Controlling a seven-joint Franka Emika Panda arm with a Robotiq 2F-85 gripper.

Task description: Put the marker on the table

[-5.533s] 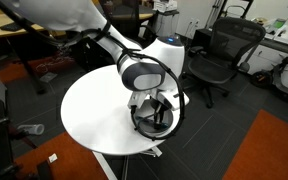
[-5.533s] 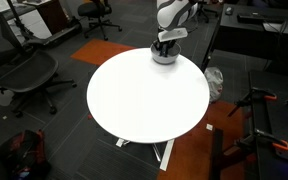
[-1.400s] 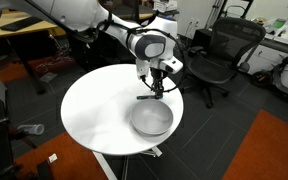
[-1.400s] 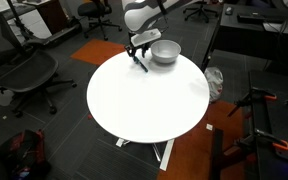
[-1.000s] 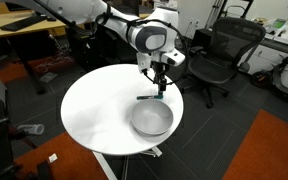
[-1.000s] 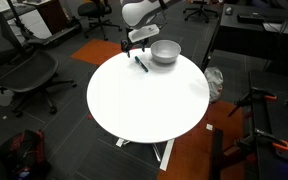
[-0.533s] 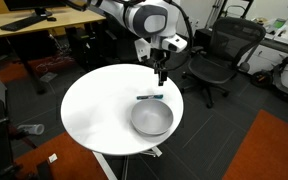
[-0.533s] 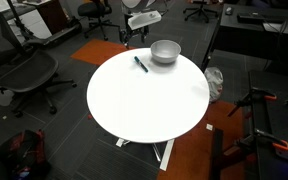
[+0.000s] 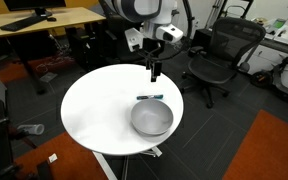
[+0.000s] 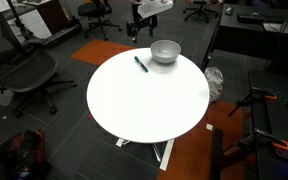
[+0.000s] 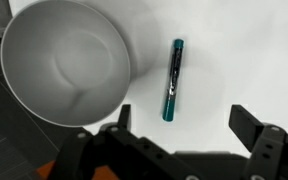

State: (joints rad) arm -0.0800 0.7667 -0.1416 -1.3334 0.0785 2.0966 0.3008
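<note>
The marker [image 11: 172, 80], a short dark teal stick, lies flat on the white round table [image 9: 94, 115], just beside the grey bowl [image 9: 151, 119]. In both exterior views it shows as a thin dark line: marker [image 9: 150, 97], marker [image 10: 140, 64]. My gripper [image 9: 154, 72] hangs open and empty well above the tabletop, over the marker's far side. In the wrist view the gripper [image 11: 182, 127] has its dark fingers spread wide with the marker on the white table between them. The bowl [image 11: 64, 62] is empty.
Black office chairs stand around the table [image 10: 149, 100]: one chair [image 9: 212, 55] behind it, another chair [image 10: 24, 75] to the side. A wooden desk [image 9: 44, 20] is at the back. Orange carpet patches lie on the dark floor.
The gripper has let go of the marker, left it lying beside the bowl and risen upward away from the table. The marker and bowl have stayed still for the last second.
</note>
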